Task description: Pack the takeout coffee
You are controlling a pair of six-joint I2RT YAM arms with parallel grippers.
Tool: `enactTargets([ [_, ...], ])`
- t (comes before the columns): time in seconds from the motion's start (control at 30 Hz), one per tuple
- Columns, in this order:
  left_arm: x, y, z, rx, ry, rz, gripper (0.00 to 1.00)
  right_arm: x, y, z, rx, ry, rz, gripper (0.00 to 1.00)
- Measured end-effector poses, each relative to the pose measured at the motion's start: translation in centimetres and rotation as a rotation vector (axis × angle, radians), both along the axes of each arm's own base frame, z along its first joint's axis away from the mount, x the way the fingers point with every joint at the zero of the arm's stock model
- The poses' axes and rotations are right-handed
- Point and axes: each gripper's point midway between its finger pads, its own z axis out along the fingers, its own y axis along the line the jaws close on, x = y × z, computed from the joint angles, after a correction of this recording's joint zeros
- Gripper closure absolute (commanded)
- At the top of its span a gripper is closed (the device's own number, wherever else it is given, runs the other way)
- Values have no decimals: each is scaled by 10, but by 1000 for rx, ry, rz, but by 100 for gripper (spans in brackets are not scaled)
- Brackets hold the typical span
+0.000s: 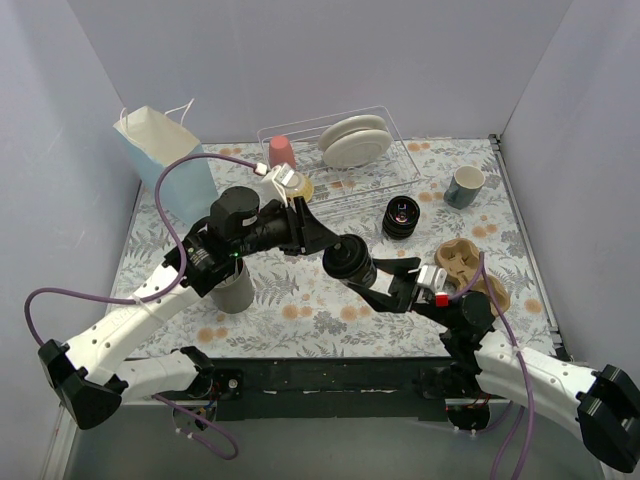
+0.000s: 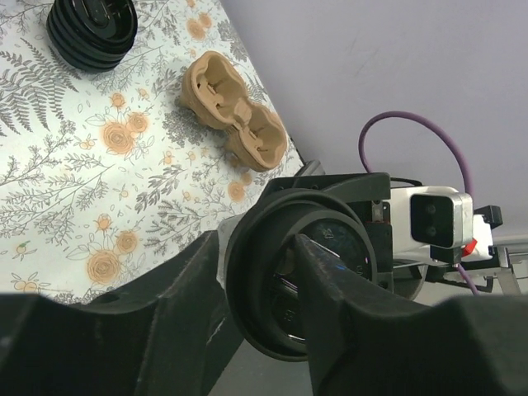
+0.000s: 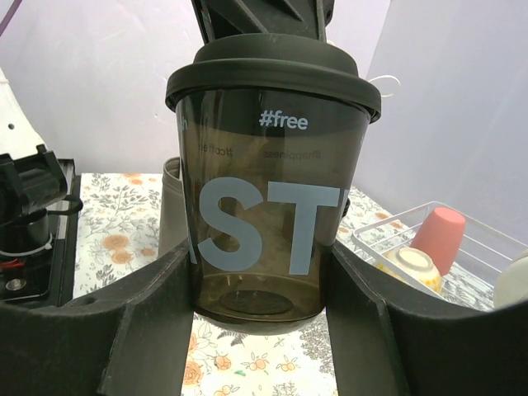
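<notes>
Right hand gripped the takeout coffee cup by its body; left hand straddled the lid, grip unclear, likely a handover.

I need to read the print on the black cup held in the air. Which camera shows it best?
Right wrist: the cup fills the frame side-on, with "#free" and large white letters legible. Top external shows the cup small and dark in mid-air. Left wrist shows only its lid from above.

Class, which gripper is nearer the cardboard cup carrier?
Right. The right gripper holds the coffee cup near the cardboard cup carrier; the left gripper sits beyond the cup, farther away.
</notes>
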Motion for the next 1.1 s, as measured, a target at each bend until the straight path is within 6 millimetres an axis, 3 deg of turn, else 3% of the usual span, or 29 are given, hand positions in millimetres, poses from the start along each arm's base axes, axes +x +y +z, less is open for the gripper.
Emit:
enactTargets([
  [0.4,-4,0,-1,27,-58,-52,100,1,3,-7,-13,38,14,45],
  [0.57,-4,1,-2,36,-69,-56,100,1,4,-8,-15,42,15,36],
  [0.73,-1,2,-5,50,-74,-43,100,2,4,-11,-21,61,10,13],
  [0.83,4,7,-14,90,-61,-8,100,4,1,-16,-38,97,-5,6],
  [1.1,35,12,-51,242,-14,114,100,0,-17,-22,-55,173,-59,4],
])
